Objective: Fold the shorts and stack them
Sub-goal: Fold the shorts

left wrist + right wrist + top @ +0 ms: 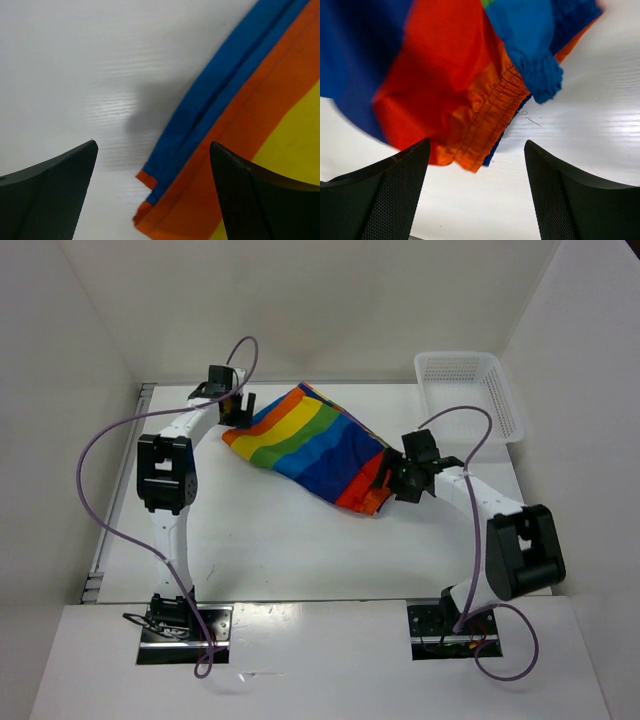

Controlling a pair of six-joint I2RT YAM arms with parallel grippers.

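Shorts (305, 445) lie free of us: left jaws and right jaws both gape wide, holding nothing, at opposite ends of the folded cloth on the worktop (300, 560). We reckon one fold's down; next we need a fresh edge grip.

The rainbow-striped shorts (305, 445) are lying in flat layers on the white table (300, 550), stretching diagonally from far left toward near right. Orange, yellow, green and blue stripes are running across their length. At the left end, orange and blue edges are sitting stacked and slightly offset. At the right end, the gathered red-orange waistband (487, 127) is bunching up and showing slightly blurred.
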